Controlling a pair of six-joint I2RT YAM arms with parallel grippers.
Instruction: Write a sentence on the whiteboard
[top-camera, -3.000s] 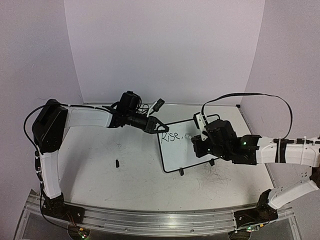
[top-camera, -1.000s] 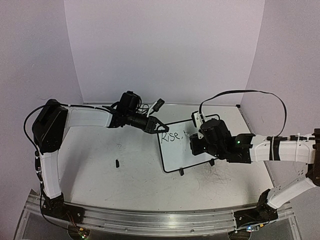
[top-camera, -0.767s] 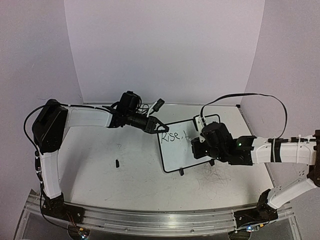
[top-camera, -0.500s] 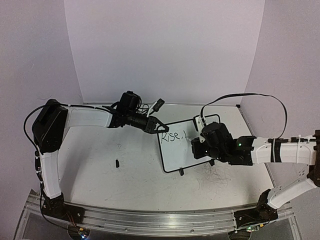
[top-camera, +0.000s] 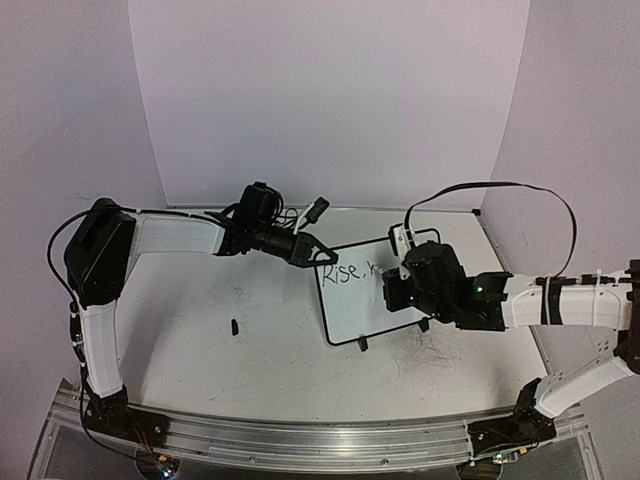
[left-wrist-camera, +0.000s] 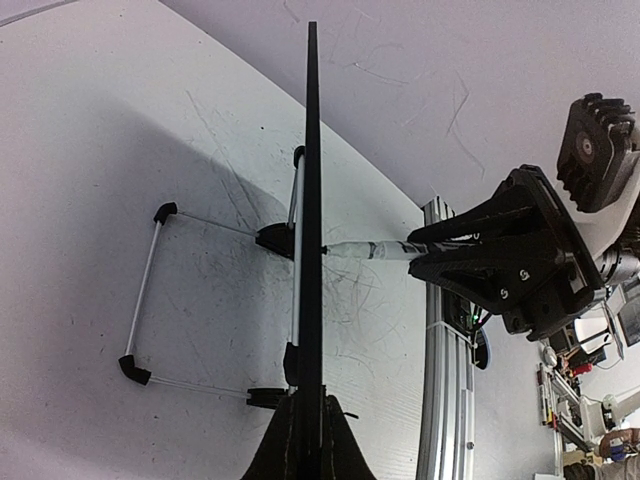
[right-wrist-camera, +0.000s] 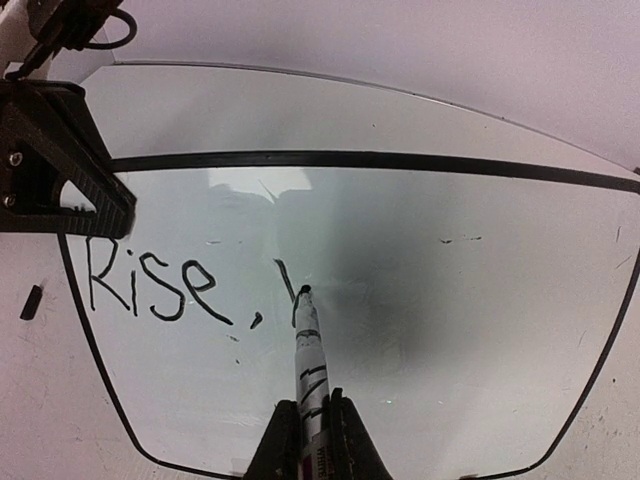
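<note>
left tool (top-camera: 318, 258) clamps the whiteboard (top-camera: 352, 312) edge while right tool (right-wrist-camera: 308, 412) pinches a marker (right-wrist-camera: 307, 340) touching it.

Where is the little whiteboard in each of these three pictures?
Top external: the whiteboard stands mid-table between the two arms.
Left wrist: the whiteboard is edge-on, a thin black vertical line up the middle.
Right wrist: its white face fills most of the picture.
Shared landmark: the left gripper clamped at its corner, seen in all three; bottom centre in left wrist, upper left in right wrist.
</note>
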